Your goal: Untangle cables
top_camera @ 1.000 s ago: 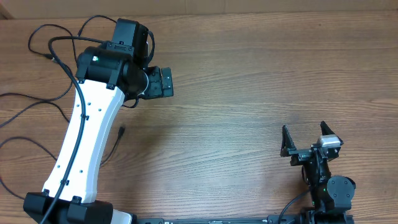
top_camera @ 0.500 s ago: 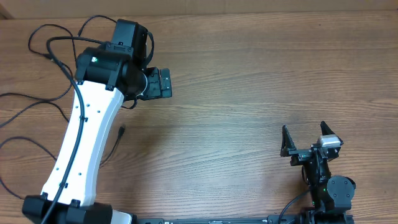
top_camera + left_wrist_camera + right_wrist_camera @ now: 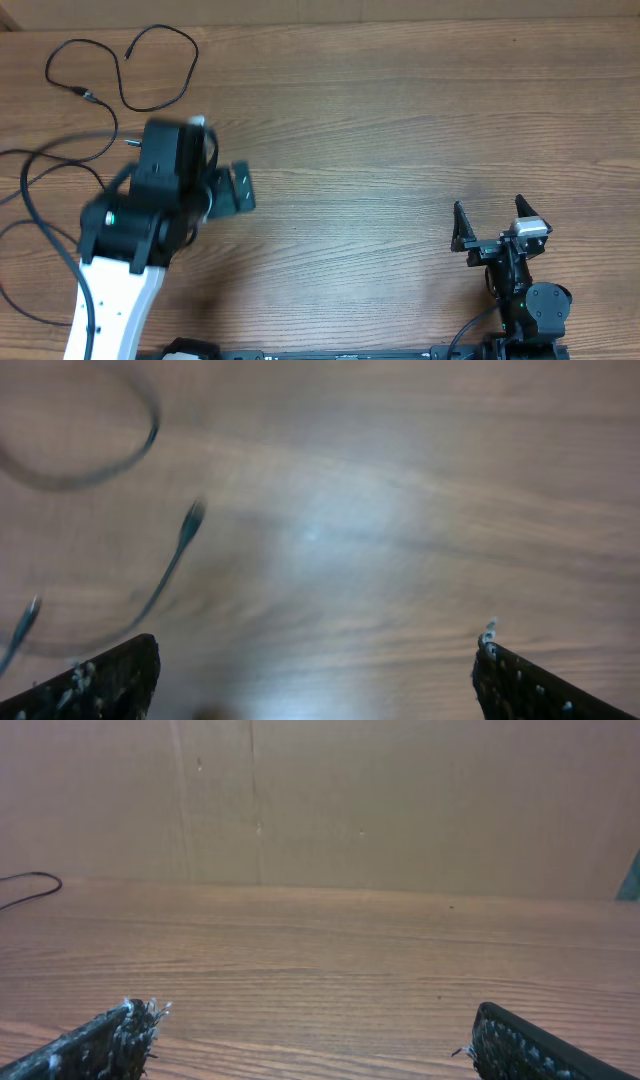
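The cables lie as loose thin black strands at the table's back left. One looping cord [image 3: 84, 94] has small plug tips, and another strand [image 3: 60, 163] lies left of my arm. My left gripper [image 3: 240, 188] is open and empty, to the right of the strands and below the loop. In the left wrist view my left gripper [image 3: 315, 680] hangs over bare wood, with a blurred strand and plug tip [image 3: 168, 570] and a loop [image 3: 100, 475] to the left. My right gripper [image 3: 490, 225] is open and empty at the front right, far from the cables, and shows wide open in the right wrist view [image 3: 320, 1040].
The wooden table [image 3: 400, 120] fills the overhead view. A cardboard wall [image 3: 400, 800] stands behind the table's far edge. A bit of black cord [image 3: 30, 885] shows at the far left of the right wrist view.
My left arm has pulled back from the table's back left toward the front, uncovering the looped cord. Its gripper stays open and empty. The right arm has not moved.
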`<action>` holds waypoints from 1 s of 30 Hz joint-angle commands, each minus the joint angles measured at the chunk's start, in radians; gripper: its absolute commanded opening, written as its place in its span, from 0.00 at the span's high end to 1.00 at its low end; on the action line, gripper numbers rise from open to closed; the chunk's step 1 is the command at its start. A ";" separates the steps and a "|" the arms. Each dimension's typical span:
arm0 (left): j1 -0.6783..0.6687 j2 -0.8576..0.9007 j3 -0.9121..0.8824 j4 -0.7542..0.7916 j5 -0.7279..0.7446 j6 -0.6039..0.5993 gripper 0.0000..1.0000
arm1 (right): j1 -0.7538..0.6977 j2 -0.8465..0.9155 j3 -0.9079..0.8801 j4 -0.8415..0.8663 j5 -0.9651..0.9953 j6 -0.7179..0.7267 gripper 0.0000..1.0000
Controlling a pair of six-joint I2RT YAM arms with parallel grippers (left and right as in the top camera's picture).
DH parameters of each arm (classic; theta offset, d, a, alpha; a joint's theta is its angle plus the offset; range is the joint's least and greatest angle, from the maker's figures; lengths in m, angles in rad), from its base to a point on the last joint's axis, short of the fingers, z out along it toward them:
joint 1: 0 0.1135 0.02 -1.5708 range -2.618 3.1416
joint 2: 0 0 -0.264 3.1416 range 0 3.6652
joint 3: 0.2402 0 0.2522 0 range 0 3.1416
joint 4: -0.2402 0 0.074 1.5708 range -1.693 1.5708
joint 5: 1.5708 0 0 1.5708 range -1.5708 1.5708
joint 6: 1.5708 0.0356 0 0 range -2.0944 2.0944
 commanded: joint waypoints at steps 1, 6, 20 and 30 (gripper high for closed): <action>0.028 -0.108 -0.115 0.008 -0.016 -0.015 0.00 | -0.004 -0.012 -0.010 0.005 0.009 -0.004 0.00; 0.079 -0.265 -0.224 0.009 -0.028 -0.014 0.01 | -0.004 -0.012 -0.010 0.005 0.010 -0.004 0.00; 0.198 -0.670 -0.498 0.134 0.032 0.011 0.00 | -0.004 -0.012 -0.010 0.005 0.009 -0.004 0.00; 0.201 -0.794 -0.691 0.245 0.072 0.050 0.00 | -0.004 -0.012 -0.010 0.005 0.009 -0.004 0.00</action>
